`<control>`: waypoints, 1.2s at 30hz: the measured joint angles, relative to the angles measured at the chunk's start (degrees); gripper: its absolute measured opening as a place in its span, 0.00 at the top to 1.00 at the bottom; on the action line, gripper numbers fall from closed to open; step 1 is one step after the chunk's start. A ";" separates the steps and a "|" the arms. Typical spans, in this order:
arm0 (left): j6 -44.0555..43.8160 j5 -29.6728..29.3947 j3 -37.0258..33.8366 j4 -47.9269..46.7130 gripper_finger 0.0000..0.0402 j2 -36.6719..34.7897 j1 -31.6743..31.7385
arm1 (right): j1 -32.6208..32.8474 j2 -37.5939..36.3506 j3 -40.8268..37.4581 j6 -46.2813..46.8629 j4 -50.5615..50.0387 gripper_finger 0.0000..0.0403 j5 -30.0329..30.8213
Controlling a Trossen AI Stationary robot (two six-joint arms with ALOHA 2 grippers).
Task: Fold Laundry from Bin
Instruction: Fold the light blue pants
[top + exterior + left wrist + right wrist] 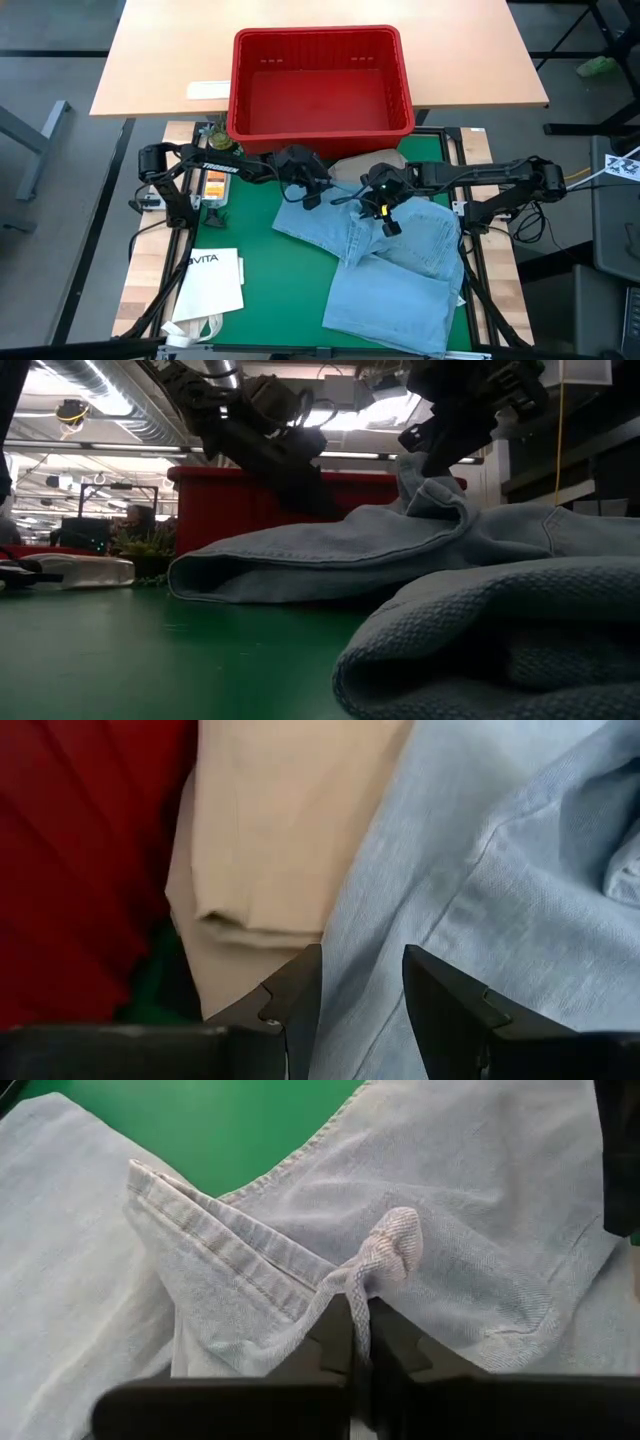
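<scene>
A: How will the jeans handle, and where do you take hold?

B: I judge them soft but fairly heavy: thick denim that sags and drags rather than slides. Seams and hems look like the firmest holds. My right gripper, just right of centre in the high view, is clenched on a pinched ridge of denim beside a stitched seam. My left gripper, left of centre, sits half parted over the jeans' upper edge; I cannot tell if it grips cloth.

A: How do the jeans look?

B: Pale blue, rumpled, spread over the green mat at centre and lower right. A tan garment lies above them, against the red bin at upper centre, which shows no clothes inside.
</scene>
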 joint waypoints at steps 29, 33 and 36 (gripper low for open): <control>-2.14 -4.27 0.02 -9.90 0.98 -0.13 1.35 | 0.00 -0.07 0.00 -2.00 0.77 0.95 2.16; -2.21 -6.04 0.02 -15.01 0.99 -2.21 1.08 | 0.00 -0.07 0.00 -3.17 3.92 0.95 2.31; -2.21 -8.62 0.02 -18.91 1.00 -4.94 0.54 | 0.00 -0.07 0.02 -5.56 6.76 0.95 2.32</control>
